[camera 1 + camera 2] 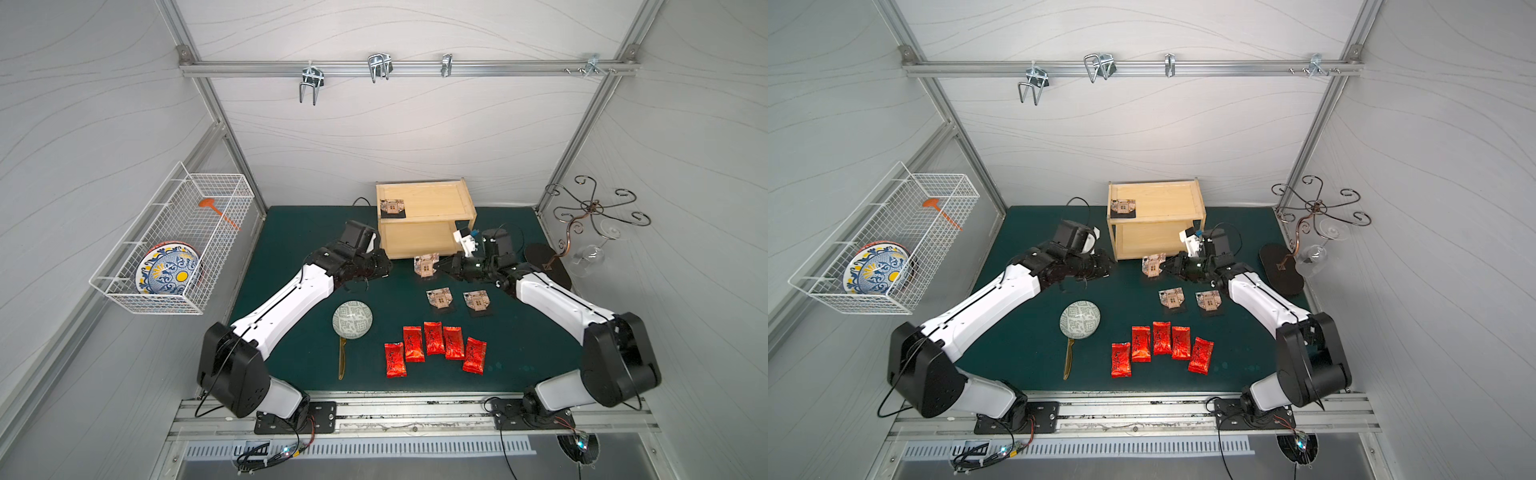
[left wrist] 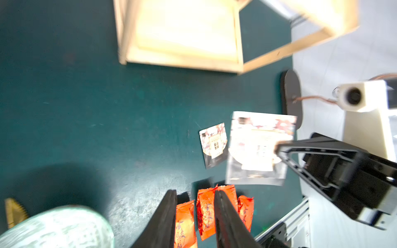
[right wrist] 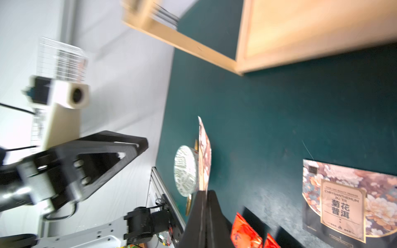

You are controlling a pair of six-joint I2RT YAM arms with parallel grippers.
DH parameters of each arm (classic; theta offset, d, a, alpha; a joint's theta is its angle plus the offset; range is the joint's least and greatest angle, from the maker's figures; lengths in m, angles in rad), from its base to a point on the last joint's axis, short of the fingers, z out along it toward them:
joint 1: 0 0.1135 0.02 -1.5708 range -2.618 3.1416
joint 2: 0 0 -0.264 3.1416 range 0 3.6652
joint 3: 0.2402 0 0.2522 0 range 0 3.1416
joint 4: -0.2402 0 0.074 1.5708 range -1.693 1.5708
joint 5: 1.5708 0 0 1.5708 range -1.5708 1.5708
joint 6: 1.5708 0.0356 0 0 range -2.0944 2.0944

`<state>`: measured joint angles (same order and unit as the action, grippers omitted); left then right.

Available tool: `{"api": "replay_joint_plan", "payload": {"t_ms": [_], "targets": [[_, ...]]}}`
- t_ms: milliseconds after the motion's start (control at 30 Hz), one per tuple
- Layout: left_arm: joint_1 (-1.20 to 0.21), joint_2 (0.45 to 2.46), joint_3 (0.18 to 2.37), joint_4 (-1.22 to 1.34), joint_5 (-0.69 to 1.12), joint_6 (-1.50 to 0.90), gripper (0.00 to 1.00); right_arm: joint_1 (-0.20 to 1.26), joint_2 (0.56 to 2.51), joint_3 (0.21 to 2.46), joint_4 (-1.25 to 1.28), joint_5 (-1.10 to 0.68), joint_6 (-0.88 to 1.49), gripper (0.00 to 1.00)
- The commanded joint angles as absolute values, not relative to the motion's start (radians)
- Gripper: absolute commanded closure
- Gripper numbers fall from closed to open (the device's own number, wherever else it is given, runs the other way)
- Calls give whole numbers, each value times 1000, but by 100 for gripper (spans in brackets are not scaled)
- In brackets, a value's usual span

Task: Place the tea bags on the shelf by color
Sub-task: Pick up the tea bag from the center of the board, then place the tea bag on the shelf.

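Right wrist view: right tool (image 3: 205, 193) is clamped on the edge of a beige packet (image 3: 204, 154), held edge-up off the surface (image 1: 299, 232), just in front of the shelf (image 1: 436, 199).

Left tool (image 2: 194, 192) has jaws apart and is empty, also near the shelf front.

One placed pkt (image 1: 392, 208) sits on the shelf's top tray. Two loose pkts (image 1: 440, 298) and five red sachets (image 1: 434, 337) lie further out from the shelf.

Step, I reckon: carrying the 2nd beige.

Nxt probably needs a lift over the tray rim, then a set-down beside the first w/out nudging it.

Pale smooth wood shelf (image 1: 440, 201), glossy red foil sachets (image 1: 434, 337), matt green mat (image 1: 299, 224), white wire basket (image 1: 158, 301)
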<state>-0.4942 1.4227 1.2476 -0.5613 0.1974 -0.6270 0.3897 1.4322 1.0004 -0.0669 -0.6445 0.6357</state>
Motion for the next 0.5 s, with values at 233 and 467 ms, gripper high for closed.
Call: {"api": "replay_joint_plan", "payload": {"t_ms": [233, 467], "targets": [[-484, 1455, 1254, -602, 210, -576, 62, 334, 1644, 1445, -225, -691, 519, 100], [-484, 1507, 1275, -586, 221, -569, 62, 304, 1883, 1724, -233, -775, 522, 100]]}}
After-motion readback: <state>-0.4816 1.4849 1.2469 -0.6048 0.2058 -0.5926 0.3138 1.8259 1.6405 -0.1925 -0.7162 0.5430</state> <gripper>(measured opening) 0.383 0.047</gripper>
